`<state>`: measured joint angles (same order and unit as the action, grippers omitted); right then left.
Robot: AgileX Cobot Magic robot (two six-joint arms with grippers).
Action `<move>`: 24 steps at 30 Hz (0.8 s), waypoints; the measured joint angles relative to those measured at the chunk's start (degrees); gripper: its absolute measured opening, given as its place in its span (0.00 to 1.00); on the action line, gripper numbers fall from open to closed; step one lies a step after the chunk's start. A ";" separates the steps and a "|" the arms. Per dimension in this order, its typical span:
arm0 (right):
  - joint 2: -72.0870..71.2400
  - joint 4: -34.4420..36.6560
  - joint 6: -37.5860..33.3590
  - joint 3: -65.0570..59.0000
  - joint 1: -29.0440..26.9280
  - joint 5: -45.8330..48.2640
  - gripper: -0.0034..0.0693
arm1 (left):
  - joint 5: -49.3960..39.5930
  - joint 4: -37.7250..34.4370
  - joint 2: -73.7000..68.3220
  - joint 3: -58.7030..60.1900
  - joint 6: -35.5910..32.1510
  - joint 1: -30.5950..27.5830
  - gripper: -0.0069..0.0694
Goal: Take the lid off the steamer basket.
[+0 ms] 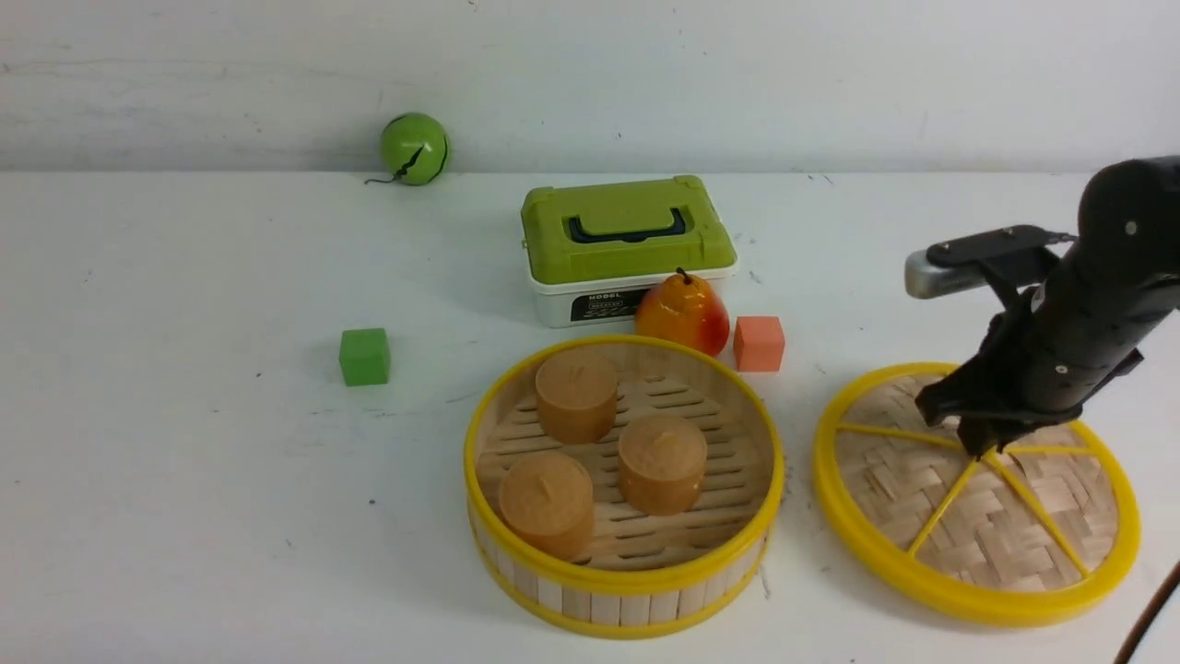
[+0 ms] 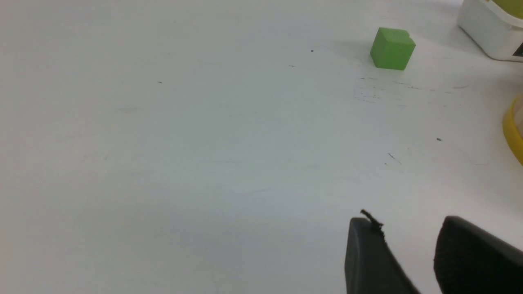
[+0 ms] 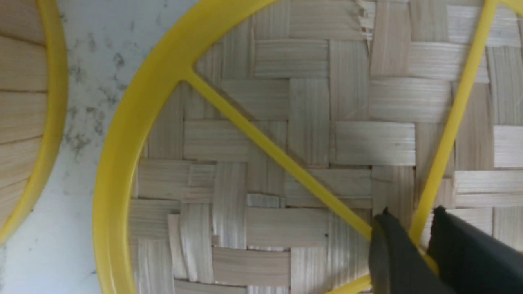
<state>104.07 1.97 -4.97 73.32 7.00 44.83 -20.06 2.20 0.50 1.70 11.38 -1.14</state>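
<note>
The steamer basket (image 1: 627,579) stands uncovered at the table's front centre, with three brown cylinders (image 1: 576,395) on its slatted floor. The lid (image 1: 1000,539) hangs just above the table to the basket's right, a narrow gap apart. My right gripper (image 1: 983,449) points down at the lid's hub. In the right wrist view its fingers (image 3: 412,213) close on a yellow spoke of the lid (image 3: 310,122) by the hub; the basket wall (image 3: 24,122) shows at the edge. My left gripper (image 2: 408,223) is open and empty above bare table; the basket's rim (image 2: 514,130) just shows.
A green-and-white box (image 1: 627,247) stands behind the basket, with a pear (image 1: 683,314) and an orange cube (image 1: 759,343) between them. A green cube (image 1: 364,356) sits left of the basket, also in the left wrist view (image 2: 392,48). A green ball (image 1: 415,148) lies at the back wall.
</note>
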 joint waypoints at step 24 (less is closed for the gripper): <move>-46.52 18.41 -9.84 -15.71 -0.09 -1.33 0.19 | 0.00 0.00 0.00 0.00 0.00 0.00 0.40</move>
<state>57.55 20.39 -14.81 57.62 6.91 43.50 -20.06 2.20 0.50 1.70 11.38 -1.14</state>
